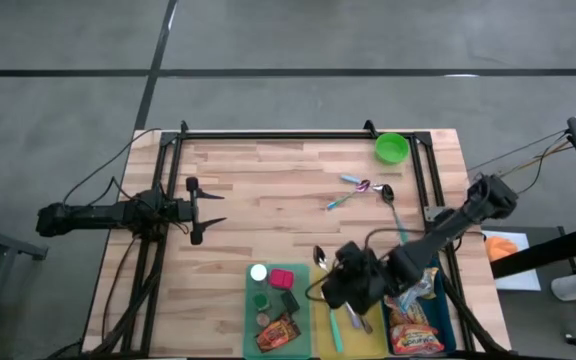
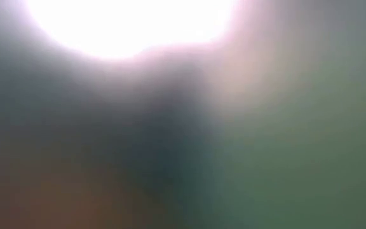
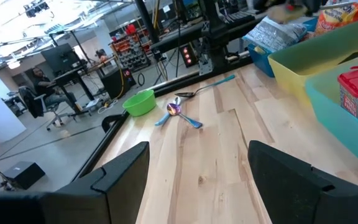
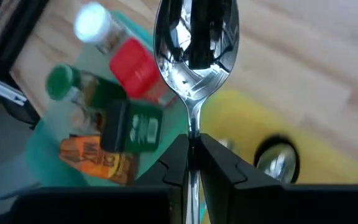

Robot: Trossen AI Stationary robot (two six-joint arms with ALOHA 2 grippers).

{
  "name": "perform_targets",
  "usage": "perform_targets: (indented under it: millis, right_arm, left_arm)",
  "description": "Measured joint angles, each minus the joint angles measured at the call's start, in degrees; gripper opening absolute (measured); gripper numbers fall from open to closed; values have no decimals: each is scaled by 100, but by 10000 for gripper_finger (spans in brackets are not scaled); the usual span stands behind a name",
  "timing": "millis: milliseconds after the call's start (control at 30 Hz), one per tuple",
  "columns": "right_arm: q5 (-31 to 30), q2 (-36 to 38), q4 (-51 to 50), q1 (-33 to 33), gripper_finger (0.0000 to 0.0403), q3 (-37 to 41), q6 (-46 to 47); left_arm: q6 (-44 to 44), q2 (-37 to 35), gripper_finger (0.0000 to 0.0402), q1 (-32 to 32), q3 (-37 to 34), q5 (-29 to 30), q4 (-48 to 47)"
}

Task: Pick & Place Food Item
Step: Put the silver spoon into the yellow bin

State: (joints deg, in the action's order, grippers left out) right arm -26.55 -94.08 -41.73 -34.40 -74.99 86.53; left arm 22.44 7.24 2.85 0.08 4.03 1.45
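While the left arm lies stretched out flat over the table's left edge, pointing right across the bare boards, its left gripper (image 1: 196, 210) just sits there with the fingers spread fairly wide and nothing between them; in its wrist view you can see the two dark fingers (image 3: 120, 171) framing empty wood. Moving right along the near edge, there's a green bin (image 1: 251, 300) holding food stuff: a white-capped bottle (image 1: 258, 272), a red-lidded jar (image 1: 283, 278), a green-capped bottle (image 4: 59, 81), a dark green box (image 4: 132, 127) and an orange snack packet (image 1: 276, 333) at the near end. Next to it is a yellow bin (image 1: 320, 330) with a teal-handled utensil (image 1: 334, 330) lying in it, then a blue bin (image 1: 450, 320) with bagged snacks (image 1: 415, 338). The right arm comes in from the table's right side, angled down and to the left with the elbow high, so the right gripper (image 1: 340, 285) hangs over the yellow bin's far end. Its fingers are pinched tight on the handle of a metal spoon (image 4: 194, 56), bowl sticking out ahead of the gripper, roughly over the seam between green and yellow bins. Farther back on the wood are a couple of loose spoons (image 1: 356, 190) and a green bowl (image 1: 391, 148) near the far right corner. Low view is just blur, can't tell anything from it.
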Motion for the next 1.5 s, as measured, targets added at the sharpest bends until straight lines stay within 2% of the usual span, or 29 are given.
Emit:
perform_targets:
  millis: [333,500,733,1033,1267,1500]
  right_arm:
    - [-181,-537,-5,-854,24,7,1389]
    - [-361,-807,-117,-937,24,12,2012]
    - [274,-1197,-114,-964,24,23,2610]
    - [540,-1417,-117,-944,24,51,3194]
    - [868,-1569,-121,-882,24,72,3349]
    - [925,-1527,-102,-871,24,198,3393]
  left_arm:
    - [0,10,275,0,0,2,0]
    - [2,10,275,0,0,2,0]
    - [2,10,275,0,0,1,0]
    - [0,10,275,0,0,2,0]
    - [0,14,275,0,0,2,0]
    - [1,13,275,0,0,1,0]
